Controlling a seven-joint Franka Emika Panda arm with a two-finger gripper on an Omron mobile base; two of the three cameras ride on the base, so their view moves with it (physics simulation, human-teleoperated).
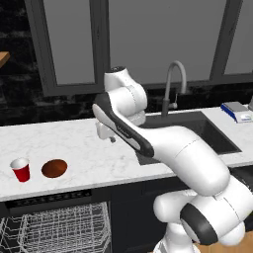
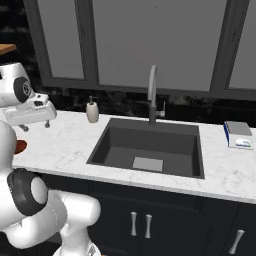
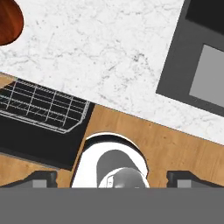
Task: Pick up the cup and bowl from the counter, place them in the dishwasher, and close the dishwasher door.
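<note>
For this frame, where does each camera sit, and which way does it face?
Left base view: behind the arm, facing counter, cup, bowl; arm crosses.
Right base view: behind, facing sink; gripper at left.
Hand view: looks down on the counter edge and dishwasher rack; open fingertips below.
Shared: bowl, sink.

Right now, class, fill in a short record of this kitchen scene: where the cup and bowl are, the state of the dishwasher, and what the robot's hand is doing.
cup: upright on the counter, left of the bowl
bowl: on the counter, apart from the cup
dishwasher: open, white wire rack showing, nothing seen in it
hand: open, holding nothing, above the counter right of the bowl
sink: right of the hand, with a tap behind it
</note>
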